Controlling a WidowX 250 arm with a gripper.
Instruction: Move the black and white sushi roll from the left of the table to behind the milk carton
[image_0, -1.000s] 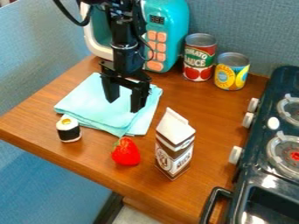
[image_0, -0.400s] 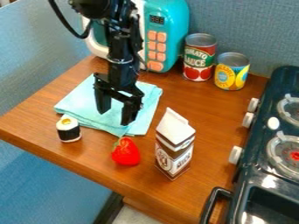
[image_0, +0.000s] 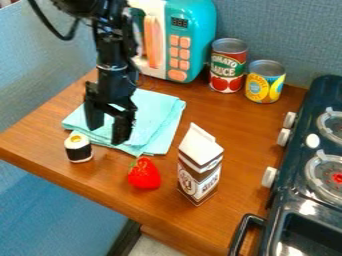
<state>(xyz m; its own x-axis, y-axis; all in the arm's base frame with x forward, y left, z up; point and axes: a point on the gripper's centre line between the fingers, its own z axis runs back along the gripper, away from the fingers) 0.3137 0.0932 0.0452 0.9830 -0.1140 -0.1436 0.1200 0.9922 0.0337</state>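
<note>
Released, with fingers parted: black claw (image_0: 107, 135) in the camera view, hanging from the far left and pointing down over the left part of a folded light-blue cloth (image_0: 157, 107). Cannot tell whether touching the cloth or just above. Lying flat on the brown wooden table (image_0: 244, 135), the cloth, with layered edges towards the near side. Just off its near left corner and near the claw, standing upright, a toy sushi roll (image_0: 79, 148) with black wrap, white ends and a yellow centre on top. Just in front of the cloth's near edge, a red toy strawberry (image_0: 144, 174) with a green top. To the right of the strawberry, upright and apart from it, a brown-and-white carton (image_0: 199, 167) with a peaked top. At the far side, a teal-and-white toy microwave (image_0: 190, 30) with orange buttons and an orange door handle. To its right, a taller red-and-green can (image_0: 228, 65), then a shorter yellow-and-blue can (image_0: 265, 82), both upright. Along the right edge, a dark toy stove (image_0: 288, 202) with white knobs and pale burner rings.
</note>
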